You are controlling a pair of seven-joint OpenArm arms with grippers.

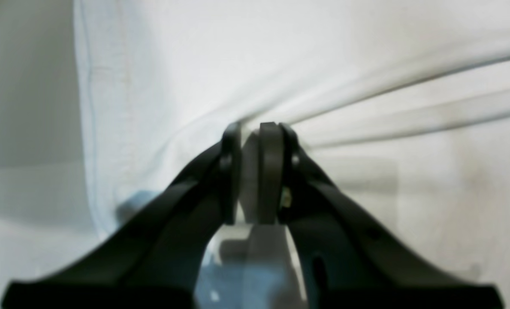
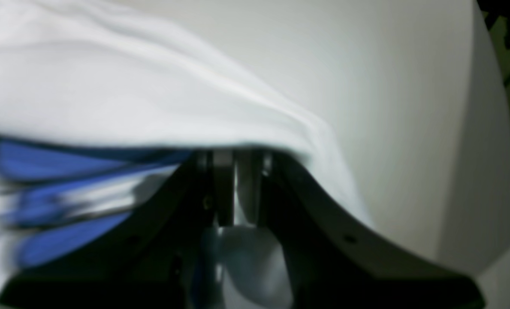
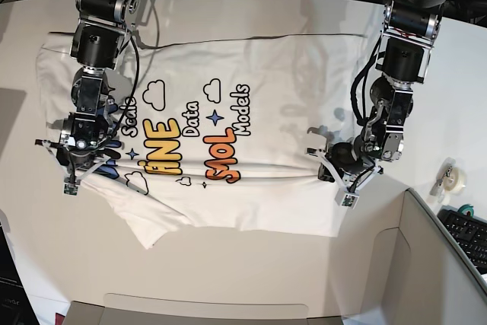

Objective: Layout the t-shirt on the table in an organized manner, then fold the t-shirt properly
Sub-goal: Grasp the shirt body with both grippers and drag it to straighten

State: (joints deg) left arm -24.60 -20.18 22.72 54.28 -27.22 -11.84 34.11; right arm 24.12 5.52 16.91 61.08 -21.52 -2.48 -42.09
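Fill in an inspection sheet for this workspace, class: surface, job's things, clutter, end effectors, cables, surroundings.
Surface: off-white table, mostly covered by cloth.
Job's things: t-shirt spread print-up, with taut creases running between the two end effectors and one sleeve folded at the near edge.
Clutter: tape roll near the table's edge.
End effectors: left end effector shut on white fabric; right end effector shut on the fabric by the blue lettering.
Cables: black cable looping along the right arm.
Surroundings: keyboard beyond a grey partition.
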